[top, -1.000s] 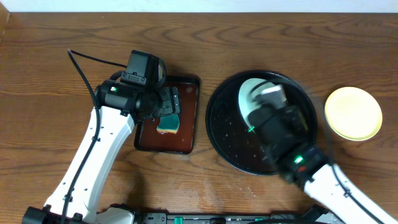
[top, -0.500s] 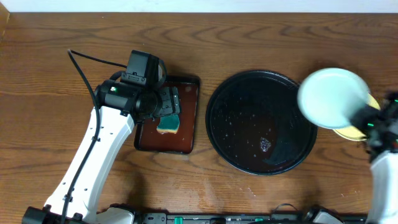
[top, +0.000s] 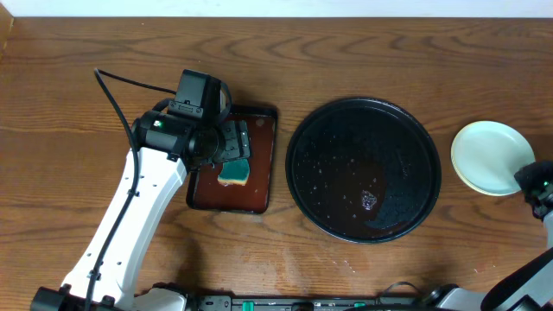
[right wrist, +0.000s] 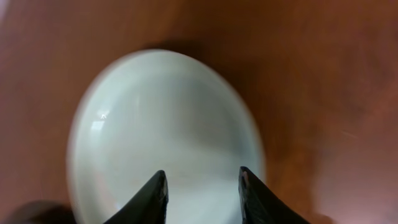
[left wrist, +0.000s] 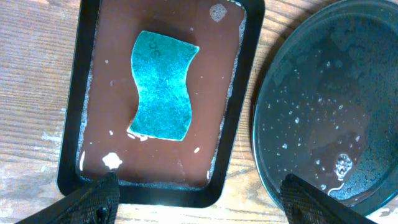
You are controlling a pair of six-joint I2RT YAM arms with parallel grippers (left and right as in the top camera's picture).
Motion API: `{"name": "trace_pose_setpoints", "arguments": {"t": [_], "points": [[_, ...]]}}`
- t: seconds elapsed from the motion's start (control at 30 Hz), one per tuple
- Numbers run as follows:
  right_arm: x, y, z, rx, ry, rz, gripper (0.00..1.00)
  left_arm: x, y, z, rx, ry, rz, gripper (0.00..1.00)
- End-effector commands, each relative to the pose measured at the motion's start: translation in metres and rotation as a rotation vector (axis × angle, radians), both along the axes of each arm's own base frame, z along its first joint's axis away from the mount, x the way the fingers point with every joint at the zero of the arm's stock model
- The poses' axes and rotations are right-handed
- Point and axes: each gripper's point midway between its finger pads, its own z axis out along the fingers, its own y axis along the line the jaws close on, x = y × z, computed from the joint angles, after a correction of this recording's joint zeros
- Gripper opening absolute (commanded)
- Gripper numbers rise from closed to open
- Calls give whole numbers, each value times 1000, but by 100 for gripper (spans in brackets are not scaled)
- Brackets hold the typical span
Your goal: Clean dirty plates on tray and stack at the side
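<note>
Far left of the overhead view: left gripper [left wrist: 199, 188] hung over the rectangular brown tray [top: 263, 164], fingers spread wide, clasping nothing, well apart from any plate. Under it, in the left wrist view, a teal sponge [left wrist: 163, 87] lying flat in a shallow film of foamy water, touched by neither fingertip. Right of centre: the round black tray [top: 302, 155], wet, speckled with droplets and one small foamy blob [top: 370, 200] toward its lower right, carrying no plate. Far right edge: the white plate [top: 491, 154] resting on the wooden table [top: 363, 52] side of things atop the yellow plate [top: 484, 191], only a thin sliver of yellow rim peeking out at the lower edge, the pair just beside the black tray's right rim without touching it. Right gripper [right wrist: 202, 186] poised at the white plate's lower right, fingers parted, both of them in sight above the plate's bowl, nothing pinched between; blurred view there, so contact with the plate impossible to judge. Compared with a second ago: white plate then inside the black tray under the right gripper, half a second ago aloft over the tray's right rim, now down on the yellow one; left arm and sponge unmoved throughout. Elsewhere: a black cable [top: 112, 86] looping off the left arm toward the upper left; black tray lying between the brown tray and the stacked plates.
</note>
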Motion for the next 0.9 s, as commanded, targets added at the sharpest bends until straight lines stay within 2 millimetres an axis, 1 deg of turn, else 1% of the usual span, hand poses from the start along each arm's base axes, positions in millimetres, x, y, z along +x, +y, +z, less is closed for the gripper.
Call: {"name": "trace_pose_setpoints", "arguments": {"t": [0.0, 0.03, 0.1, 0.13, 0.17, 0.2, 0.27, 0.33, 0.37, 0.47, 0.5, 0.53, 0.57, 0.6, 0.67, 0.7, 0.73, 0.8, 0.87], "points": [[28, 37, 44, 59, -204, 179, 40, 2, -2, 5, -10, -10, -1, 83], [32, 46, 56, 55, -235, 213, 42, 2, -2, 5, -10, -10, -1, 83], [41, 75, 90, 26, -318, 313, 42, 2, -2, 5, -10, -10, -1, 83], [45, 103, 116, -9, -378, 405, 43, 2, -2, 5, -10, -10, -1, 83], [46, 121, 132, -42, -410, 467, 43, 2, -2, 5, -10, -10, -1, 83], [46, 143, 148, -92, -441, 544, 43, 2, -2, 5, -10, -10, -1, 84], [40, 183, 172, -156, -494, 670, 43, 2, -2, 5, -10, -10, -1, 83], [28, 224, 191, -215, -540, 800, 43, 2, -2, 5, -10, -10, -1, 83], [22, 239, 196, -227, -552, 842, 44, 2, -2, 5, -10, -10, -1, 83], [4, 278, 203, -227, -567, 944, 46, 2, -2, 5, -10, -10, -1, 83], [0, 287, 203, -222, -567, 967, 47, 2, -2, 5, -10, -10, -1, 83], [-7, 300, 201, -212, -560, 1008, 47, 2, -2, 5, -10, -10, -1, 83], [-12, 308, 197, -212, -547, 1038, 47, 2, -2, 5, -10, -10, -1, 83], [-18, 318, 187, -195, -504, 1067, 49, 2, -2, 5, -10, -10, -1, 83], [-24, 325, 176, -167, -457, 1093, 53, 2, -2, 5, -10, -10, -1, 83], [-26, 328, 172, -153, -439, 1104, 58, 2, -2, 5, -10, -10, -1, 83], [-28, 330, 168, -142, -424, 1114, 99, 2, -2, 5, -10, -10, -1, 83], [-29, 332, 163, -125, -401, 1123, 99, 2, -2, 5, -10, -10, -1, 83], [-30, 337, 160, -61, -391, 1119, 99, 2, -2, 5, -9, -10, -1, 83]]}}
